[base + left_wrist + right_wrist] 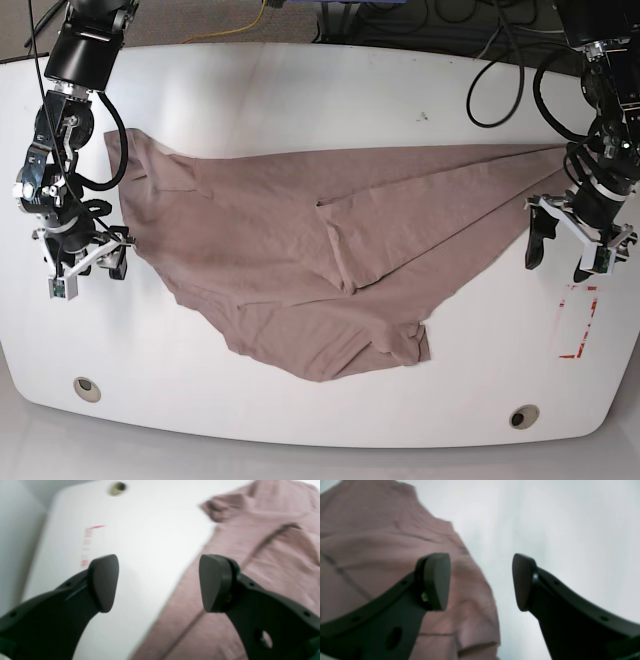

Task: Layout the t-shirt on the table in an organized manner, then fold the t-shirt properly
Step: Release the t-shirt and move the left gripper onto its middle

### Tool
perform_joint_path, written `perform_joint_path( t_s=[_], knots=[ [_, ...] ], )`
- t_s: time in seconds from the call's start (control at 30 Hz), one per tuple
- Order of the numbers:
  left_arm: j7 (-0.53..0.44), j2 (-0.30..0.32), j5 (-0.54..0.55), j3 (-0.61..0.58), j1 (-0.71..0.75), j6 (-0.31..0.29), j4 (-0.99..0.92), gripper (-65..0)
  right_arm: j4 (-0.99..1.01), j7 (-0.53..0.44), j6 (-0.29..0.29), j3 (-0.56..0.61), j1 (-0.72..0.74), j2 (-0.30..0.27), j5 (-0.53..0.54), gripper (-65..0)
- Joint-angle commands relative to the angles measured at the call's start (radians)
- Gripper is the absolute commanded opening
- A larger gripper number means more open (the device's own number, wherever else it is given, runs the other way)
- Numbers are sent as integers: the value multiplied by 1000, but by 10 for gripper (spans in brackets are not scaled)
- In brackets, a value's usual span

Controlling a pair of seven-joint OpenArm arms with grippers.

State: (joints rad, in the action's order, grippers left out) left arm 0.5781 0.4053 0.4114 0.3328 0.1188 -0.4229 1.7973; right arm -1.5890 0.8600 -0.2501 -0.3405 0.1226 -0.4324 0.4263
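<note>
The mauve-brown t-shirt (320, 250) lies spread and wrinkled across the white table (300, 90), with a fold ridge near its middle and a bunched lower hem. At the shirt's pointed end on the base view's right, my left gripper (560, 258) hovers open. In the left wrist view its jaws (158, 582) stand wide over bare table, the t-shirt (262, 555) just to their right. My right gripper (90, 275) is open at the shirt's other end. In the right wrist view it (481, 581) straddles the edge of the t-shirt (370, 542), nothing pinched.
A red tape rectangle (578, 320) marks the table below the left gripper and also shows as red tape (86, 547) in the left wrist view. Grommet holes (87, 388) (522, 416) sit near the front edge. Cables (500, 70) hang at the back right.
</note>
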Motion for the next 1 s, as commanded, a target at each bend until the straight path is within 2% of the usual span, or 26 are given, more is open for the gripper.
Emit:
perform_joint_path(
  t_s=[0.0,0.1,0.23,0.33,0.67,0.8,0.97],
  knots=[
    [-27,8,8,-50,-15,5,20,-191,57,-91,-10,48,64,-19,-40,-271],
    [-57,-9,2,-117,-21,5,31,-191,129,-141,-24,110,107,-21,-76,-263],
    [-114,-30,-15,-202,-29,9,32,-192,189,-149,-25,120,130,-19,-90,-232],
    [-142,-62,-67,-260,-41,9,32,-192,204,-150,-27,125,131,-15,-86,-222],
    [-151,-308,-349,-407,-129,9,-23,-191,203,-150,-27,206,128,11,-86,-223],
    [-151,-377,-388,-450,-141,9,-31,-189,203,-150,-27,222,127,43,-88,-224],
    [-151,-434,-391,-501,-146,11,-58,-189,203,-149,-27,223,124,54,-88,-224]
  ],
)
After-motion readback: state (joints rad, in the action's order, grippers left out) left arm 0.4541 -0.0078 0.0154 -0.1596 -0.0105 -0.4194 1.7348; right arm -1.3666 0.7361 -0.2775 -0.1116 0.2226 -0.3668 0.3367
